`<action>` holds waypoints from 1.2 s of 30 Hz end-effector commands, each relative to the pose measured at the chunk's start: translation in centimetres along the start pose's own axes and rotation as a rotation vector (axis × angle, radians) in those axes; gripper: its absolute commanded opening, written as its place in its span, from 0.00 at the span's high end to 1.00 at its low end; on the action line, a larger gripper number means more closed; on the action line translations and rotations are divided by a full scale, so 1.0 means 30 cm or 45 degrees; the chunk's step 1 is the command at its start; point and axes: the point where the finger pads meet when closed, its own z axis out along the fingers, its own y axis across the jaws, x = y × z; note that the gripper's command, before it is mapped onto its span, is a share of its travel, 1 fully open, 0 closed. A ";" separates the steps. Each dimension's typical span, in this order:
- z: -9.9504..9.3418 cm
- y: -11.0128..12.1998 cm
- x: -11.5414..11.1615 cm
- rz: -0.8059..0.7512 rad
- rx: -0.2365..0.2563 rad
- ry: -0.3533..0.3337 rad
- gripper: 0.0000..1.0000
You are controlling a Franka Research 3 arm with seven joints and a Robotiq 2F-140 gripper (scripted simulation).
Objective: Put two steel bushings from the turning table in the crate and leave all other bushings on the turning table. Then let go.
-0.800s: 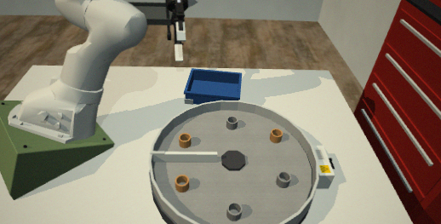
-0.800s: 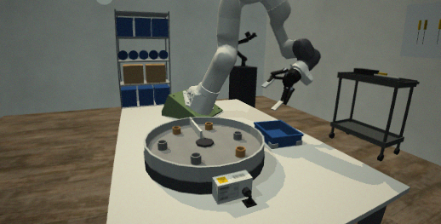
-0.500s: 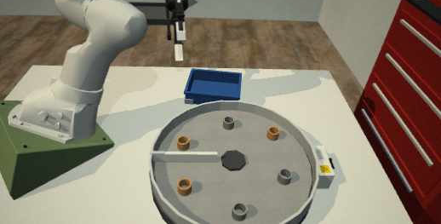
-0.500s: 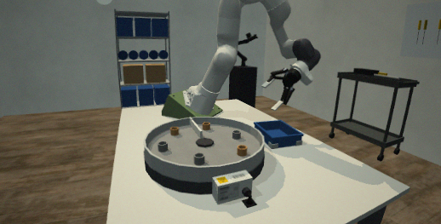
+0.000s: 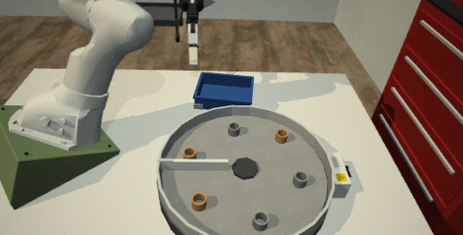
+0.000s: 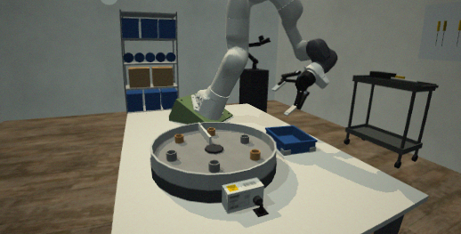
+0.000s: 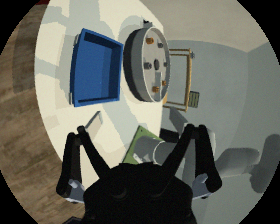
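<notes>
The turning table (image 5: 277, 159) (image 6: 214, 181) (image 7: 133, 65) carries several bushings. Three are grey steel: one grey bushing (image 5: 233, 132) (image 6: 245, 141) on the crate side, another grey bushing (image 5: 299, 183) (image 6: 214, 168) near the control box, and a third grey bushing (image 5: 260, 225) (image 6: 171, 157) farthest from the crate. Three are orange: an orange bushing (image 5: 282, 138) (image 6: 254, 156), an orange bushing (image 5: 198, 205) (image 6: 179, 140) and one beside the white bar. The blue crate (image 5: 223, 101) (image 6: 296, 147) (image 7: 82, 80) shows no bushing inside. My gripper (image 6: 285, 98) (image 7: 135, 114) is open and empty, high above the table's back edge near the crate.
A white bar (image 5: 201, 164) (image 6: 205, 133) reaches from the turning table's rim towards its dark hub (image 5: 245, 168) (image 6: 214, 149). A control box (image 5: 340, 180) (image 6: 242, 195) is at the rim. The arm's green base (image 5: 58, 163) (image 6: 191, 111) is beside the turning table. The crate stands close to the rim.
</notes>
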 end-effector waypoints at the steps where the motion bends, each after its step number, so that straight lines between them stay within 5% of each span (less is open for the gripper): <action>1: 0.054 0.068 0.073 0.199 0.022 -0.072 0.00; 17: 0.293 0.353 0.210 0.855 0.092 -0.367 0.00; 36: 0.564 0.625 0.167 1.596 0.185 -0.733 0.00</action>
